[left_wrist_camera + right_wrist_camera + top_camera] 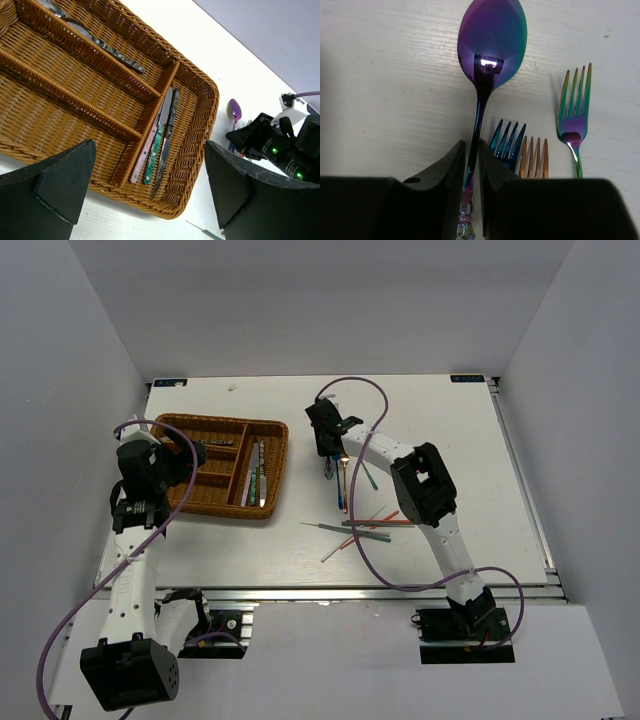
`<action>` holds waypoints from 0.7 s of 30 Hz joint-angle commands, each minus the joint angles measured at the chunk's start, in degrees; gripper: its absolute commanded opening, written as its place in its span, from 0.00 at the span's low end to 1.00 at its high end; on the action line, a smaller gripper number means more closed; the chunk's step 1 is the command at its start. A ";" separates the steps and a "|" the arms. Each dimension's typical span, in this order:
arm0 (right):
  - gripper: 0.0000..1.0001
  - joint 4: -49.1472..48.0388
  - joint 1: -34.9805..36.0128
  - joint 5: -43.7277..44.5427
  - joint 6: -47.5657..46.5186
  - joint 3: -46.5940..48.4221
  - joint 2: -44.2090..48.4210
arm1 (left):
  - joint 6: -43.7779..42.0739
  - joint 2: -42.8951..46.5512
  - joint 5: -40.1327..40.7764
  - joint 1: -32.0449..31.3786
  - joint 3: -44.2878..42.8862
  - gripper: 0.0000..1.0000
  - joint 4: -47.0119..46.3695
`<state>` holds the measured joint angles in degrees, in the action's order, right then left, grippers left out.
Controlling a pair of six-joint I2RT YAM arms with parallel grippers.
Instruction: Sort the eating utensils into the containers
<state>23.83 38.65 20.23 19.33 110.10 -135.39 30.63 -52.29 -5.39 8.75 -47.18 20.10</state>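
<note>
The right claw (472, 149) has narrowed onto the handle of the purple spoon (492, 45), which lies on the white desk (380, 75) bowl away from the fingers, three forks (534, 157) just beside it. The left claw (150, 145) hangs wide open over the wicker tray (196, 150) — three knives (161, 137) lie in its end compartment, more utensils in a long section

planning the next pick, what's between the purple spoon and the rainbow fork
A blue fork and a copper fork, side by side, in the right wrist view.
</note>
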 commanded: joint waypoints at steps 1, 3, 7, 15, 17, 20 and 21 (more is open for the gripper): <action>0.22 -0.63 -0.07 -0.37 0.18 2.39 -1.28 | -0.84 0.44 -1.12 -0.23 -0.72 0.98 -0.32; 0.22 -0.37 0.02 -0.19 0.44 2.57 -1.54 | -0.84 0.44 -1.20 -0.23 -0.81 0.98 -0.41; 0.02 0.07 -0.07 -0.01 1.06 2.83 -2.33 | -0.75 0.26 -1.99 -0.23 -0.55 0.98 -0.76; 0.00 -14.83 0.19 -12.74 2.64 -12.61 12.47 | 10.04 -2.72 -22.87 -0.32 4.01 0.98 -15.15; 0.00 -18.19 0.63 -15.91 4.39 -17.27 17.25 | 16.52 -3.95 -26.24 -0.75 6.12 0.98 -24.08; 0.00 -20.67 2.29 -18.30 5.01 -22.82 25.07 | 20.94 -5.80 -26.96 -4.43 8.77 0.98 -32.11; 0.00 -20.58 2.91 -18.47 4.93 -24.13 27.79 | 21.31 -6.67 -26.35 -7.41 8.86 0.98 -32.92</action>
<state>12.05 39.53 6.57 22.96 86.98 -116.75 45.32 -58.11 -26.81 6.02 -39.13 -1.45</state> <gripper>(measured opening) 0.026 0.982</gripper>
